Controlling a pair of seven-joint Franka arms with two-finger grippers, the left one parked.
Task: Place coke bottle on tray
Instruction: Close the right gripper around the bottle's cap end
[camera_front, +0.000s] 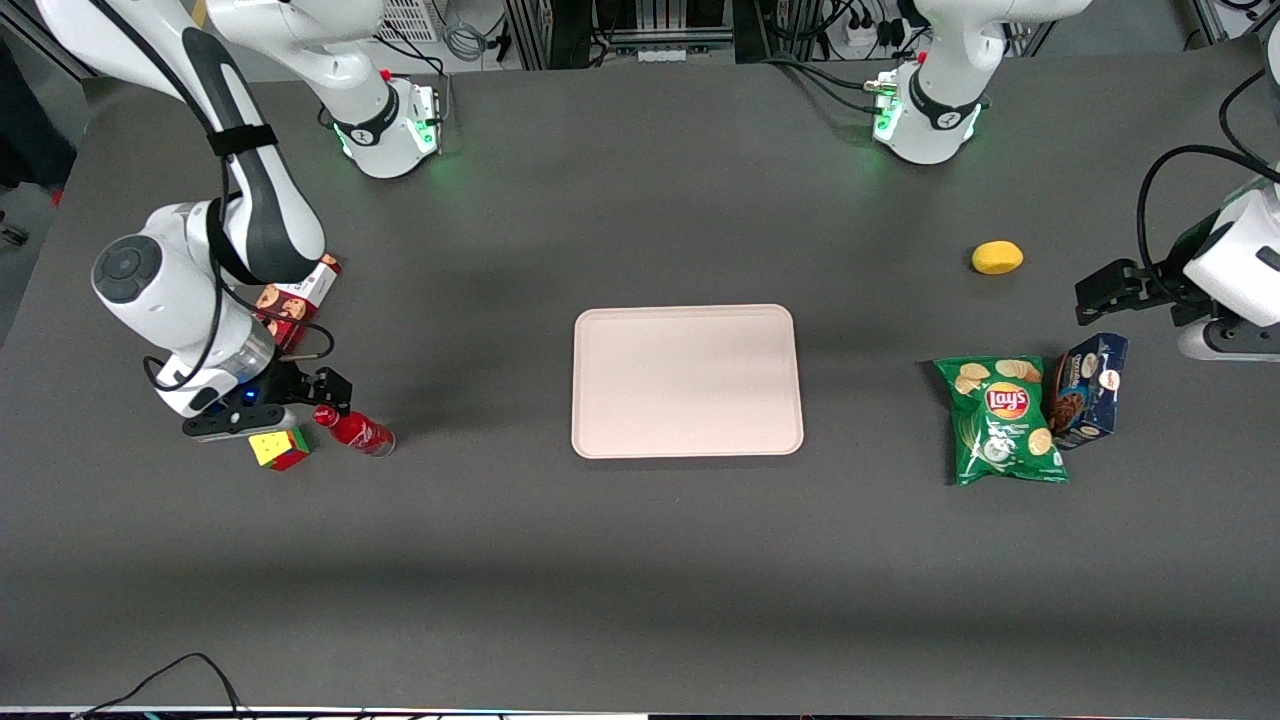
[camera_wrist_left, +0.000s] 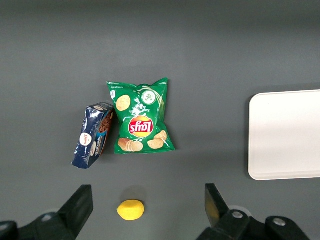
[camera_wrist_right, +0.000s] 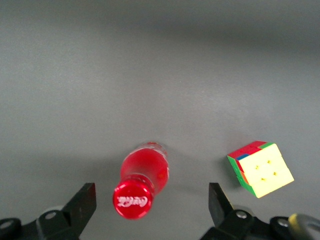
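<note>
Spread wide, the gripper (camera_wrist_right: 148, 202) hangs directly over the coke bottle (camera_wrist_right: 142, 180), one finger (camera_wrist_right: 82, 200) on each side of the red cap and neither touching it. Taking the cap as the centre of a clock face in the wrist view, the fingers stand at about 9 and 3 o'clock, and the bottle's body runs up toward 12. The bottle lies on its side on the dark table (camera_front: 640, 560), apart from everything else.

From the front, the gripper (camera_front: 325, 392) is at the working arm's end of the table. The coke bottle (camera_front: 356, 431) is just below it, with the colourful cube (camera_front: 279, 448) close beside it at about 8 o'clock. A red cookie box (camera_front: 297, 297) lies farther from the camera, partly hidden by the arm.

At mid-table sits the tray (camera_front: 687, 381), well apart from the bottle at roughly 3 o'clock from it. Toward the parked arm's end lie a green chip bag (camera_front: 1001, 420), a dark blue box (camera_front: 1088, 389) touching it, and a lemon (camera_front: 997, 257).
</note>
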